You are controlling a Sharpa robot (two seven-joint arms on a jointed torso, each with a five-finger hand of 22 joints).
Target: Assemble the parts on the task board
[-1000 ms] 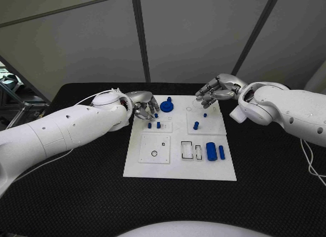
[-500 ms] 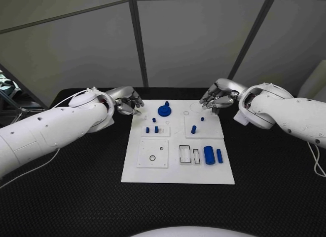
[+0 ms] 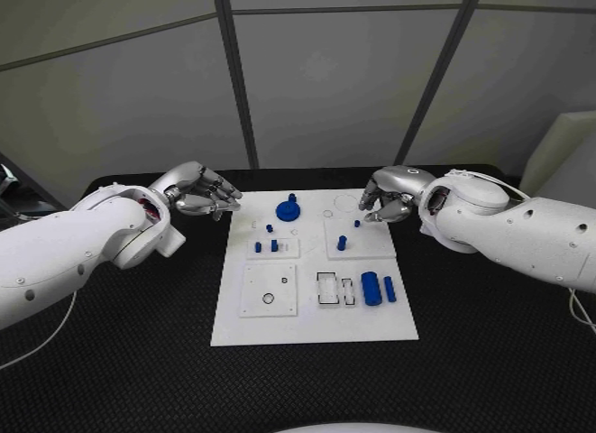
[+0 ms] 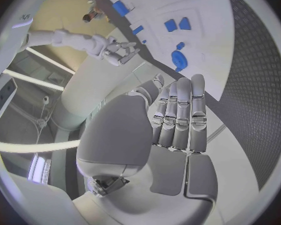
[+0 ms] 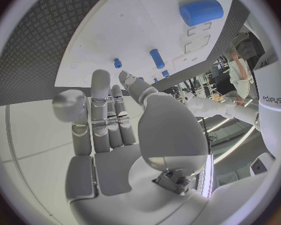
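The desk [image 3: 142, 361] was black, with a fine textured mat over it, and the white task board [image 3: 311, 325] lay in its middle, long side running away from the robot. Behind the desk stood pale grey wall panels [image 3: 336, 81] divided by dark posts [image 3: 235, 99].

On the board, a round blue part with a knob [image 3: 288, 209] stood near the far edge. Just nearer were a few small blue pegs [image 3: 271, 244] on a raised white square, and two upright pegs [image 3: 342, 242] on the neighbouring square to its right. Nearer still, on the right side, a thick blue cylinder [image 3: 371, 288] lay beside a thinner blue bar [image 3: 390, 289], with two rectangular outlined slots [image 3: 335, 289] just to their left. A white plate with a small dark hole [image 3: 268, 296] sat on the board's left half.

The left hand [image 3: 200, 194] hovered above the desk just off the board's far left corner, its fingers [image 4: 181, 110] lying straight and side by side with nothing in them. The right hand [image 3: 389, 196] hung over the board's far right corner; its fingers [image 5: 106, 110] were loosely curled, and they seemed empty, though the head view was too small to be certain. Both hands were apart from the parts.
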